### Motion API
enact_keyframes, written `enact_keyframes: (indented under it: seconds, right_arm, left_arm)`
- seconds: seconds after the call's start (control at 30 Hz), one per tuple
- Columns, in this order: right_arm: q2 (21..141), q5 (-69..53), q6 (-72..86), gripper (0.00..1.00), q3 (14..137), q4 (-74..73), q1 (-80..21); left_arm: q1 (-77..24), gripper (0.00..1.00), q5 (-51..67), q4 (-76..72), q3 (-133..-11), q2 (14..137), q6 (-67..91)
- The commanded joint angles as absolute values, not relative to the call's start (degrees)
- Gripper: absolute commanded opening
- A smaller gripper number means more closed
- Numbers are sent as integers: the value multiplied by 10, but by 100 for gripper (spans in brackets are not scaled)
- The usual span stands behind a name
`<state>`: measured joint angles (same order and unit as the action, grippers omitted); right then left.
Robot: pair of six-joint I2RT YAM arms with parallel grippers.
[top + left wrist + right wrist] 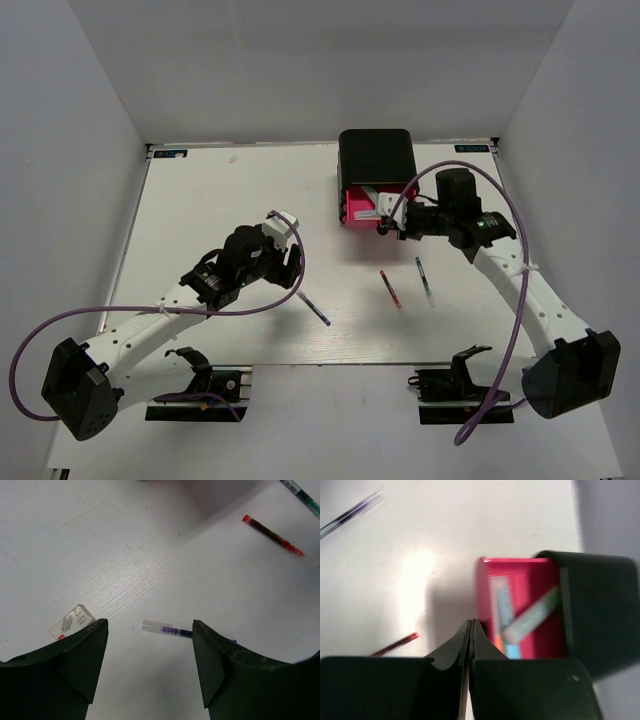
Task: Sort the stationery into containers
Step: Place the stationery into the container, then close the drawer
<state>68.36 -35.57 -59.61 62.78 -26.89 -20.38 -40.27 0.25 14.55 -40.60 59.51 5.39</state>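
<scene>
Left wrist view: saw left gripper [150, 626] above flat white surface [100, 540], jaws spread wide, gripping nothing, slim dark blue pen [172, 630] lying between them. Noted tiny whitish block [70, 622] beside. Found right gripper [471, 625] jaws pressed shut, empty, near open pink drawer [481, 595] of black rounded cabinet [600, 605], pale pens [530, 617] inside.

Bright even light, soft shadows, right wrist view blurred
</scene>
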Motion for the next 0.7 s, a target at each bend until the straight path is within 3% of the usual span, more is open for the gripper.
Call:
enact_keyframes:
  seconds: [0.0, 0.1, 0.67]
  right_arm:
    - [721, -390, -704, 0, 628, -416, -206]
    - [750, -350, -727, 0, 626, -450, -205]
    - [809, -176, -571, 0, 605, -154, -205]
  left_arm:
    - [-402, 78, 8, 135, -402, 579, 56]
    - [-402, 78, 8, 135, -402, 579, 56]
    - [-402, 78, 8, 135, -402, 579, 56]
